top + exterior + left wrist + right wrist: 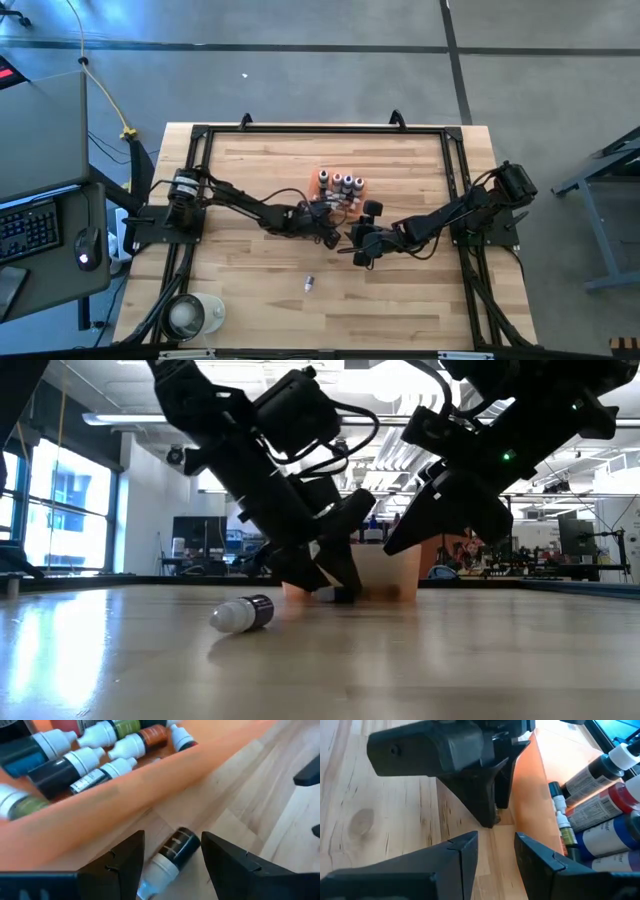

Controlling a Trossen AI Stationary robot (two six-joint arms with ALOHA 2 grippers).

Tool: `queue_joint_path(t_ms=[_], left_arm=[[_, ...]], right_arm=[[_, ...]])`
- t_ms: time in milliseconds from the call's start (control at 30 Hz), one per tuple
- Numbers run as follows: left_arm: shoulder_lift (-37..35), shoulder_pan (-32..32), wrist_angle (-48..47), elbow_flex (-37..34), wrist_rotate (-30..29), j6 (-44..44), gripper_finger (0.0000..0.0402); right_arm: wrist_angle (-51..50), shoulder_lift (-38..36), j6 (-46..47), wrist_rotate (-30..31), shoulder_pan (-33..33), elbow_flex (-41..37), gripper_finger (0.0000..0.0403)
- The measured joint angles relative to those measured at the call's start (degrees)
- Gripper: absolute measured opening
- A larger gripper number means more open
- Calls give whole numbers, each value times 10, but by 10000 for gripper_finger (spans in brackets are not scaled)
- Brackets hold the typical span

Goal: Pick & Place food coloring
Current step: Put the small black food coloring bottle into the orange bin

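Observation:
An orange tray [341, 186] holds several food coloring bottles [95, 757], packed side by side. In the left wrist view one more bottle [176, 849], dark with a white cap, lies on its side on the table just outside the tray's wall. My left gripper [172, 840] is open and low over it, one finger on each side with a thin gap. My right gripper [495, 840] is open, close beside the left gripper [328, 228] at the tray's near side. Another bottle [309, 284] lies on its side alone nearer the near edge.
A white round cup [190, 315] stands at the near left corner. The tray's orange wall [532, 795] is right beside both grippers. The black frame [320, 130] runs around the table top. Bare wood lies toward the near edge around the lone bottle [243, 613].

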Motion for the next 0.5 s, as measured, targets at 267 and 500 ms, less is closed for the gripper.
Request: queue_joint_path(t_ms=[267, 500], left_arm=[[7, -1, -36, 11, 12, 136, 195], [7, -1, -43, 11, 20, 157, 171]], right_arm=[[-3, 0, 0, -1, 0, 0, 121], [-3, 0, 0, -2, 0, 0, 121]])
